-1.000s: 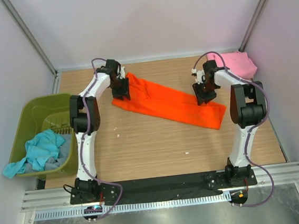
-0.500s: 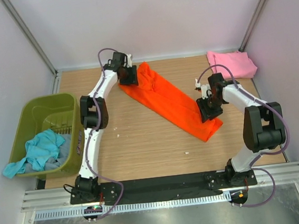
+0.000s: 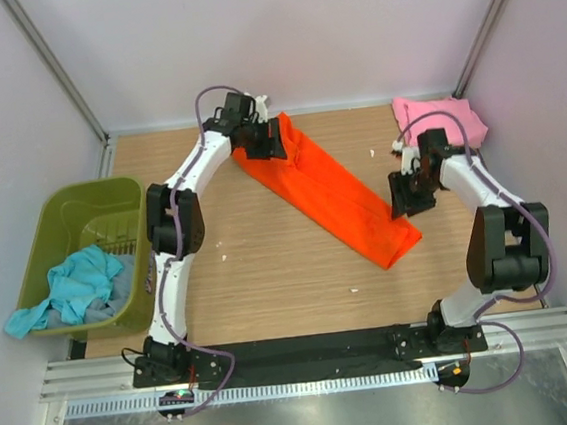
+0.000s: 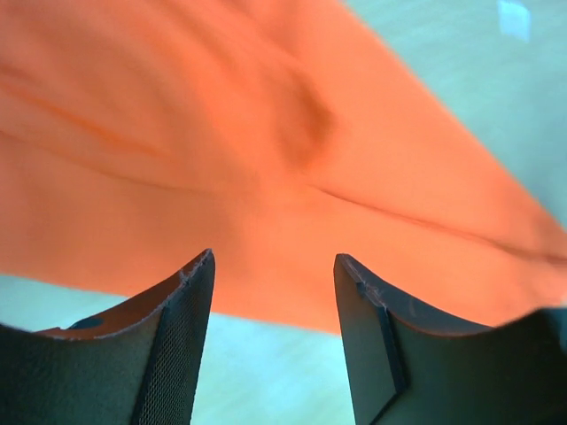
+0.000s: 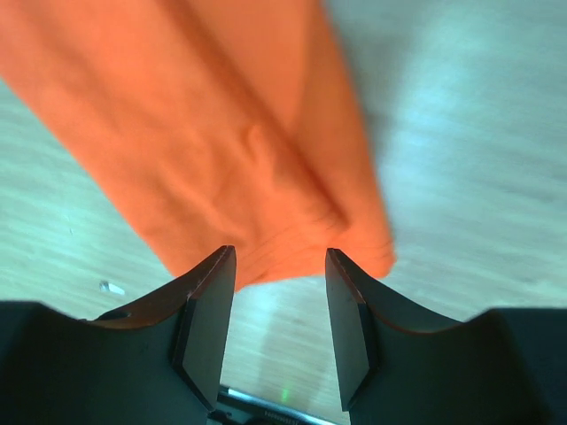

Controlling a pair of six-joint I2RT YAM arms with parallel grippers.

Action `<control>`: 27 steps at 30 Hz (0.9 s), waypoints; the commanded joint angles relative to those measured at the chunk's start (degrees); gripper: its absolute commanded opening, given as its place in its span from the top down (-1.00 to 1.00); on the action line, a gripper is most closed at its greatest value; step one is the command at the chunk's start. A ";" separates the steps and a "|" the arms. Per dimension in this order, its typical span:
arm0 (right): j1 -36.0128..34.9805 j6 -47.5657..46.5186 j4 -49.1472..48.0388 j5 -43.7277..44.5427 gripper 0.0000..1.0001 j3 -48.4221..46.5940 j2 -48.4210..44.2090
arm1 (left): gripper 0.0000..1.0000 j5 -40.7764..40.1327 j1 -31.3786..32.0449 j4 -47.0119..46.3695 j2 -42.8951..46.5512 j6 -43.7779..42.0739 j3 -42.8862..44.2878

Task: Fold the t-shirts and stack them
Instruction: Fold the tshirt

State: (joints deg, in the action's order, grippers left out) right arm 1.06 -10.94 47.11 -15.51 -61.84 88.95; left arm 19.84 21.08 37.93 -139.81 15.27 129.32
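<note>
**Orange shirt lay in a long strip, a pincer parted at each end**

From overhead, the orange t-shirt (image 3: 332,193) lay folded into a narrow band on the wooden surface (image 3: 269,274). It slanted from its far end at 11 o'clock to its near end at 4 o'clock. The left pincer (image 3: 259,137) sat over the 11 o'clock end and the right pincer (image 3: 406,197) stood by the 4 o'clock end. That view was too distant to show how either set of jaws stood.

The wrist cameras settled it. On the left wrist, the two dark fingers (image 4: 177,354) stood apart, with the orange cloth spread flat beyond them and its edge crossing the gap over bare surface. Soft creases ran through the fabric, which the overhead view also showed. On the right wrist, the fingers (image 5: 205,336) were likewise parted. The hemmed end of the band lay just past their tips, with a ridge of gathered cloth down its middle.

Only the overhead view showed the rest. The pink t-shirt (image 3: 437,117) lay folded at the surface's 1 o'clock corner, apart from the orange one. At 9 o'clock, the teal t-shirt (image 3: 70,285) was heaped in the olive tub (image 3: 72,208), one part hanging over the rim.
</note>
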 commanded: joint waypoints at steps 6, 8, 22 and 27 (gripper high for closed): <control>2.46 2.59 -4.22 -3.82 -0.02 -29.69 18.00 | -0.13 16.02 13.45 -0.75 14.74 4.16 -15.41; 2.46 3.20 -4.05 -4.62 -0.03 -34.11 20.73 | -0.12 16.37 15.47 -1.37 12.82 5.38 -14.63; 2.37 5.14 -6.24 -5.15 -0.03 -47.58 34.62 | -0.11 14.62 23.74 -4.36 1.83 6.88 -12.16; 2.63 5.67 -6.16 -5.32 -0.03 -47.32 34.45 | -0.11 12.95 24.27 -2.17 1.91 6.01 -15.14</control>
State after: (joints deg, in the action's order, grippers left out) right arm 3.62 -6.28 42.06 -20.40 -106.52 124.75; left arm 33.54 44.77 35.35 -138.96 21.98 115.35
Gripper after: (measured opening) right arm 0.514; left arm 0.554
